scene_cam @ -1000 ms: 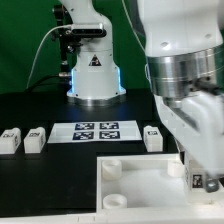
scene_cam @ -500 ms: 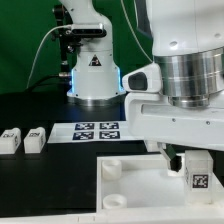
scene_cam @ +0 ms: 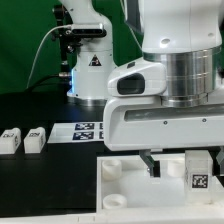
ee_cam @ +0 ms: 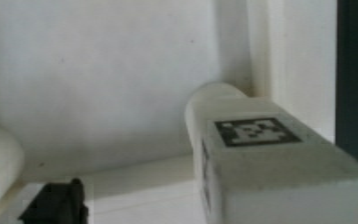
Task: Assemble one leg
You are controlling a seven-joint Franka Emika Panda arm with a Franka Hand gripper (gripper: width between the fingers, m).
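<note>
A white leg (scene_cam: 200,172) with a square marker on its face stands upright at the right end of the large white panel (scene_cam: 128,186). My gripper (scene_cam: 182,165) hangs over it with the jaws wide apart. One black finger (scene_cam: 150,163) is well clear of the leg on the exterior view's left, and the other finger is just past the leg's right side. In the wrist view the leg (ee_cam: 265,160) fills one side and a dark fingertip (ee_cam: 55,203) shows apart from it over the panel (ee_cam: 105,90). Two more legs (scene_cam: 10,140) (scene_cam: 35,139) lie at the exterior view's left.
The marker board (scene_cam: 88,129) lies behind the panel, partly covered by my arm. Round sockets (scene_cam: 110,168) (scene_cam: 118,200) show at the panel's left corners. The robot base (scene_cam: 92,75) stands at the back.
My wrist has turned and the arm's body has swung toward the exterior view's left, covering more of the marker board and the leg behind the panel. The leg under the gripper has stayed about where it was.
</note>
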